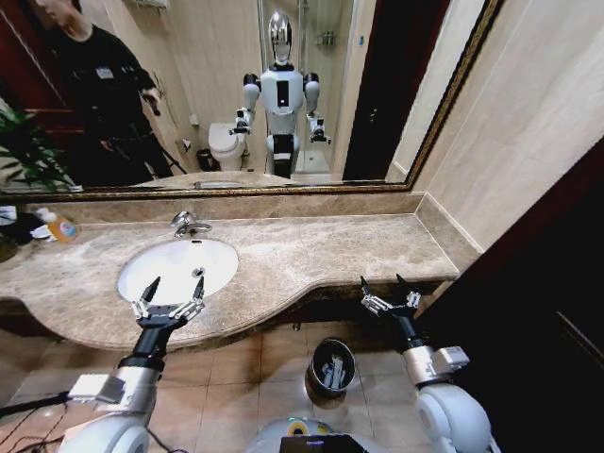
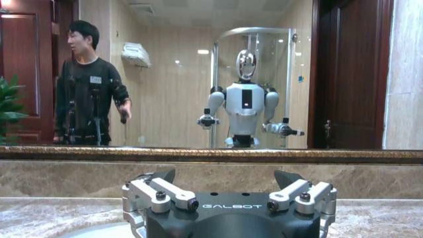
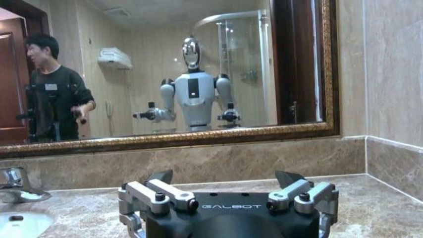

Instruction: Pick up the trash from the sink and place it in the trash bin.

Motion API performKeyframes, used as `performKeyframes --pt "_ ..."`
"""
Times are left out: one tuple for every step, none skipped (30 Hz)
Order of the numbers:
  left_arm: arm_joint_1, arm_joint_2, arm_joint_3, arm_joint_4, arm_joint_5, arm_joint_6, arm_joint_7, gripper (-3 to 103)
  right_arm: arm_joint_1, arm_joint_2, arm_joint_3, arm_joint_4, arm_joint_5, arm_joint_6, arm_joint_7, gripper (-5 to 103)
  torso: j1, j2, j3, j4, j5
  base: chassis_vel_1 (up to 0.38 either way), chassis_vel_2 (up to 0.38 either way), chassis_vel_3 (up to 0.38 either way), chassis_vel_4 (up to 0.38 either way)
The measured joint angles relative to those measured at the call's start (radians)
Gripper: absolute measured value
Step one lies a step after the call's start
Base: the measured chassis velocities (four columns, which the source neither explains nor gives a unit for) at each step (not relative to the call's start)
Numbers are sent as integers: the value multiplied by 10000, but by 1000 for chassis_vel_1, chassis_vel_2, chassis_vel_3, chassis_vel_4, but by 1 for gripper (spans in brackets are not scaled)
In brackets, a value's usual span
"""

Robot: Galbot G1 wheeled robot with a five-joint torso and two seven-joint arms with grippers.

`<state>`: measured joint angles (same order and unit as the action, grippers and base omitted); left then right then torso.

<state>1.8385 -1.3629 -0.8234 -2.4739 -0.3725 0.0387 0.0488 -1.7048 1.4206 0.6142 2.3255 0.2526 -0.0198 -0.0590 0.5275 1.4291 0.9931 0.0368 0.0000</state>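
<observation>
Where marble ends: left claw spread over sink rim, right claw spread.

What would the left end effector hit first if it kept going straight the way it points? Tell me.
Probably the chrome tap or the marble backsplash behind the sink. The left end effector, open, aims across the basin; depth is unclear.
</observation>
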Motion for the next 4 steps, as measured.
performKeyframes --pt "0 0 0 0 0 0 0 100 0 0 -1 -2 -1 1 1 100 0 0 0 0 0 0 0 0 0" --pt "0 0 0 0 0 0 1 100 1 0 -1 -5 -2 3 2 100 0 0 0 0 0 0 0 0 0" --pt "0 0 0 0 0 0 0 100 1 0 -2 -7 -3 4 3 100 0 0 0 0 0 0 0 0 0" --pt "0 0 0 0 0 0 0 100 1 0 -2 -7 -3 4 3 100 0 0 0 0 0 0 0 0 0"
